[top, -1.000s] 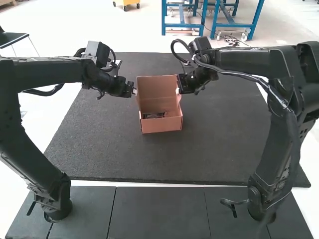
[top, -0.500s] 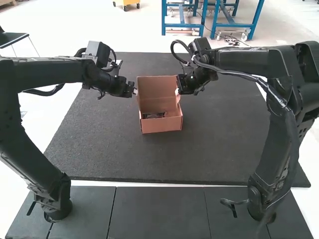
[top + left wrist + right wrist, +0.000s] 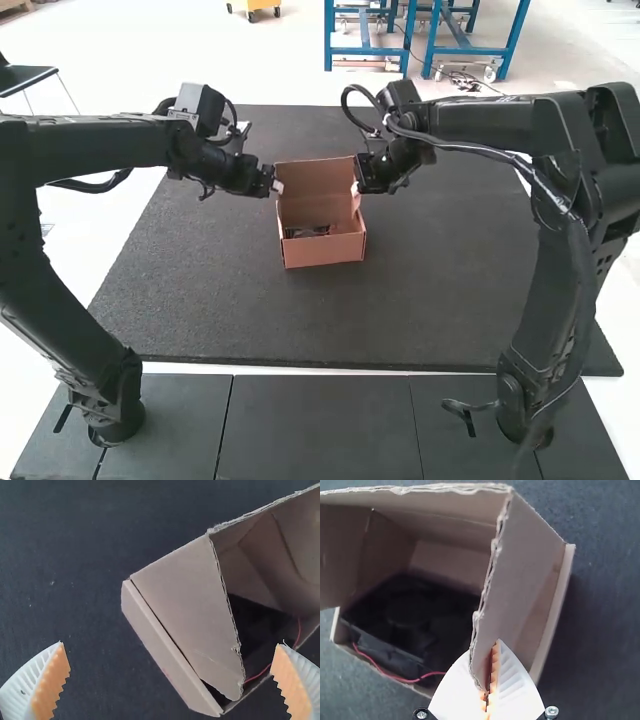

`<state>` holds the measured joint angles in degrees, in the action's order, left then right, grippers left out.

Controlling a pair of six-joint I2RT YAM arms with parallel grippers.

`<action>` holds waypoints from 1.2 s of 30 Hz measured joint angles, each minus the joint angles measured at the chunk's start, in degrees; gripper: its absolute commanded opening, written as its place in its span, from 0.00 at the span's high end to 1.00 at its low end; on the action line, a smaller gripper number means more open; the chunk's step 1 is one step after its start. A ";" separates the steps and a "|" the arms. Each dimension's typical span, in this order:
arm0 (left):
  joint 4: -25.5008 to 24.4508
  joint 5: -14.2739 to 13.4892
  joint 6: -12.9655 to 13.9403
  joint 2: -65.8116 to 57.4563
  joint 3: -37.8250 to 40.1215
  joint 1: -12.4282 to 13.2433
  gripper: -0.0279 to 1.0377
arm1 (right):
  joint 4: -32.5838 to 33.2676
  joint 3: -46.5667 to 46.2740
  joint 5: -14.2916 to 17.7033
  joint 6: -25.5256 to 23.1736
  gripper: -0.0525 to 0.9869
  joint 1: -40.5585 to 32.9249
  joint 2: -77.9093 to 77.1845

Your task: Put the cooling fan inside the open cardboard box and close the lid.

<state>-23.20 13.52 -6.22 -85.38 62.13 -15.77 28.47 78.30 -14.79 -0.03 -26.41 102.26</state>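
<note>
A: Inside the brown cardboard box (image 3: pixel 322 240) at centre, our black cooling fan (image 3: pixel 405 625) sits.
B: So we're closing: right gripper (image 3: pixel 490 692) pinches the right flap (image 3: pixel 520 580); left gripper (image 3: pixel 268 183), spread wide, should fold the left flap (image 3: pixel 185 615).

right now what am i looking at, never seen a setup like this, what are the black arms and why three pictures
These are two robot arms, each ending in a two-finger gripper. The wide picture comes from a camera above and behind them; the close-ups come from cameras on the wrists. On the black mat sits an open cardboard box with a dark cooling fan and its red wire inside. The right gripper pinches a side flap of the raised lid. The left gripper is open, holding nothing, its fingers either side of the opposite flap.
</note>
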 measured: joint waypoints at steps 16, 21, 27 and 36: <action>-3.52 0.50 1.07 7.43 0.00 0.11 0.07 | 2.95 -0.83 2.14 3.67 0.97 -0.48 2.23; -1.46 1.07 1.05 8.41 0.00 1.97 0.08 | 3.65 -2.69 2.99 4.26 0.49 -0.48 2.25; -0.68 1.07 1.05 6.10 0.02 2.51 0.08 | 7.48 -2.40 4.81 4.63 0.08 -0.52 2.25; 0.79 1.07 1.05 0.76 2.99 0.37 0.07 | 14.60 6.14 4.68 4.74 0.08 -0.52 -0.15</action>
<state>-22.41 14.59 -5.17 -84.62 65.12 -15.40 43.07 84.44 -10.11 4.71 -26.94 102.10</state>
